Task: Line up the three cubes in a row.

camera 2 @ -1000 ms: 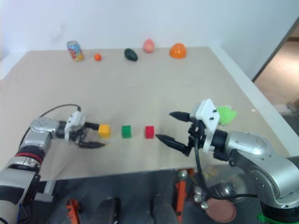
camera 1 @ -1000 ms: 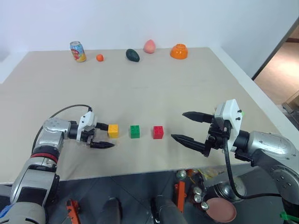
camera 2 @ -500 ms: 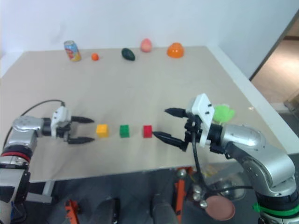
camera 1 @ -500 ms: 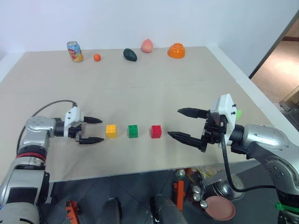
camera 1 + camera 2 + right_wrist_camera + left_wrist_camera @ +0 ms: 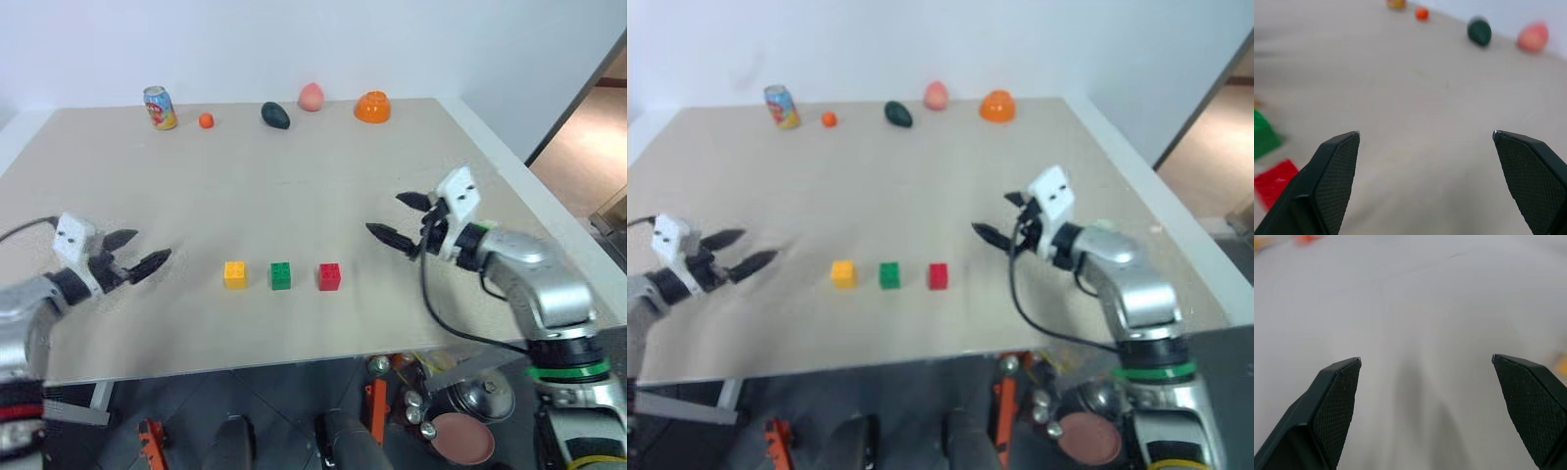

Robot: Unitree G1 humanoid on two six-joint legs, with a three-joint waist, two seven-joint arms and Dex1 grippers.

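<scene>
Above the table on the left side, the left gripper (image 5: 135, 252) is seen with its fingers spread wide and nothing between them; it is held well apart from the cubes, with bare table (image 5: 294, 186) ahead of it in its wrist view. On the right side, the right gripper (image 5: 402, 219) is likewise spread wide and empty, and it is held above the table, near the red cube (image 5: 329, 276) but beyond it and to its right, not touching.

The three cubes are found near the front edge of the table: yellow cube (image 5: 234, 274), green cube (image 5: 281, 275) and red cube, set side by side with small, roughly even gaps. The row is judged to be straight already, so the task is taken as done or close to done.

Risks noted from this state:
- The red cube is the one nearest a gripper. If the right arm is swept low toward the left, its lower finger could clip that cube and knock it out of line.
- The cubes are small and light, as judged; one nudge could be passed along the row to the green cube.
- The row is close to the front edge, so a push toward the robot could send a cube off the table.
- The can (image 5: 162, 108), orange fruit (image 5: 207, 120), dark fruit (image 5: 276, 116), peach (image 5: 312, 96) and bowl (image 5: 373, 107) are lined along the far edge, well apart, and are not judged to be at risk.
</scene>
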